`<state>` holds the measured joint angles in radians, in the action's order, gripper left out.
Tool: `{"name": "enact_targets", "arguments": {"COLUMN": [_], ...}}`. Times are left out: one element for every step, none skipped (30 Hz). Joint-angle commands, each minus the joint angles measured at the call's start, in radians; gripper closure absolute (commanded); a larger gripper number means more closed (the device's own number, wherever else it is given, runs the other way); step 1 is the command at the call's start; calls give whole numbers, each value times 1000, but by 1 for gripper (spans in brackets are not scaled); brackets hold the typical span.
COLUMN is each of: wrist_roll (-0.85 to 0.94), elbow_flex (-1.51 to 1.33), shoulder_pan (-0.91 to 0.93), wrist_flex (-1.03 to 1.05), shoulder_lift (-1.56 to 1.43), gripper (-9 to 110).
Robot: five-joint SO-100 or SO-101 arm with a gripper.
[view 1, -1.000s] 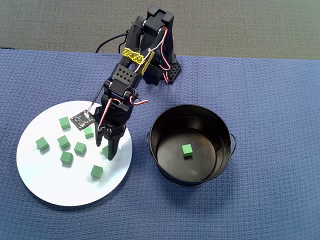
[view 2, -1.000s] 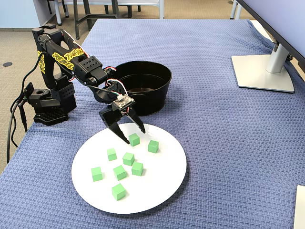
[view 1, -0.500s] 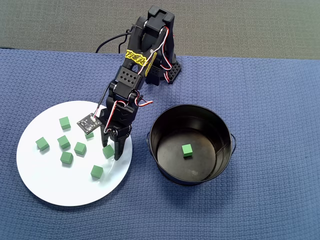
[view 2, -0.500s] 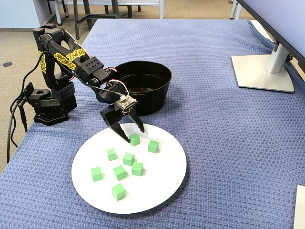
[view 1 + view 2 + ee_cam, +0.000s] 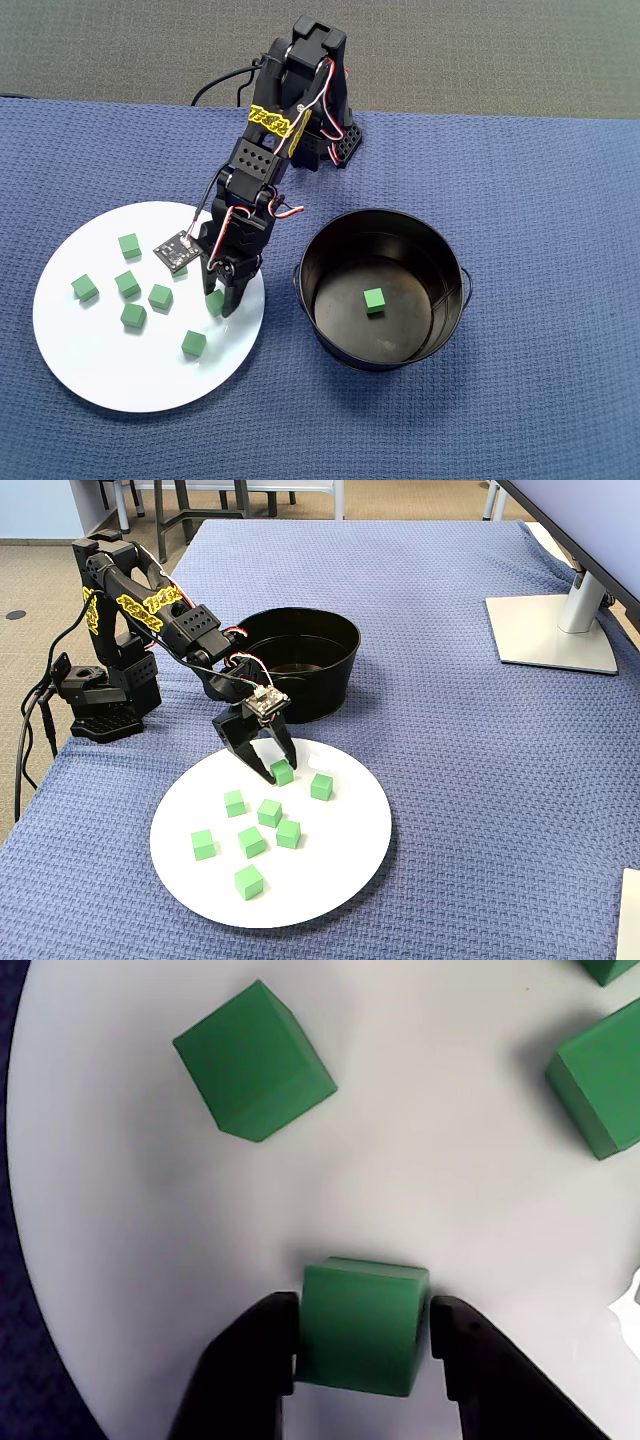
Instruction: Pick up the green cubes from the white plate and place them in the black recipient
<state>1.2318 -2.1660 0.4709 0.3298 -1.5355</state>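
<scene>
We count one small matte green cube [image 5: 373,299] in round black metal pot [image 5: 440,250]; black two-finger gripper [image 5: 362,1352] pinches 2nd cube [image 5: 360,1325] on flat white plate [image 5: 90,360]; approx. seven left.

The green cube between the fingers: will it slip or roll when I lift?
The green cube has flat faces square to both fingers, so it probably won't roll. Its matte, rigid-looking surface suggests decent grip. Small size hints it's light.
</scene>
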Motion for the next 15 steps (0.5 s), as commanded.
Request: {"name": "enact_targets", "arguments": {"wrist_roll": [-25, -29, -35, -48, -67, -89, -112, -137, -167, -195, -218, -247, -287, -327, -371], "elbow_flex": [17, 17, 17, 14, 14, 26, 48, 80, 103, 103, 94, 80, 69, 67, 67], "shoulder_pan": [5, 5, 8, 12, 20, 32, 48, 67, 86, 104, 120, 130, 140, 146, 149], "wrist_flex": [-28, -29, -34, -44, -55, -43, -5, 60, 117, 149, 183, 218, 259, 314, 373], "shoulder_lift": [-14, -15, -20, -31, -52, -84, -124, -169, -218, -275, -336, -397, -460, -525, -586], "gripper": [101, 101, 101, 101, 101, 101, 101, 101, 101, 101, 101, 101, 101, 101, 101]}}
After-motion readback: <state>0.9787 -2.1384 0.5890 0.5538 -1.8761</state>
